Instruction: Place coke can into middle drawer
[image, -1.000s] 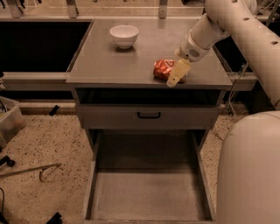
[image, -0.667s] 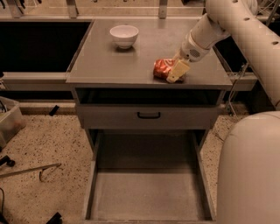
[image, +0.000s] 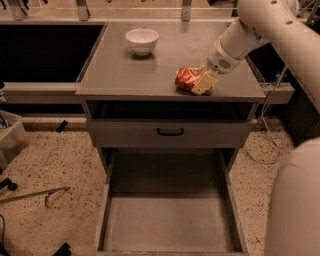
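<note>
The coke can (image: 186, 77), dented and red-orange with white lettering, lies on its side on the grey cabinet top (image: 150, 70), near the front right. My gripper (image: 201, 85) comes down from the upper right and sits at the can's right end, touching it or nearly so. The can rests on the top. The middle drawer (image: 170, 222) is pulled out wide below, its flat grey floor bare, well under and in front of the can.
A white bowl (image: 142, 40) stands at the back of the cabinet top. A shut grey drawer front with a small black handle (image: 170, 132) sits under the top. My white arm (image: 280, 35) and body fill the right side. A bin (image: 10, 140) and metal rod (image: 35, 195) are on the speckled floor at left.
My gripper has been closing. The gripper shifted by a hair at the can's right end, and the can stays where it lay.
</note>
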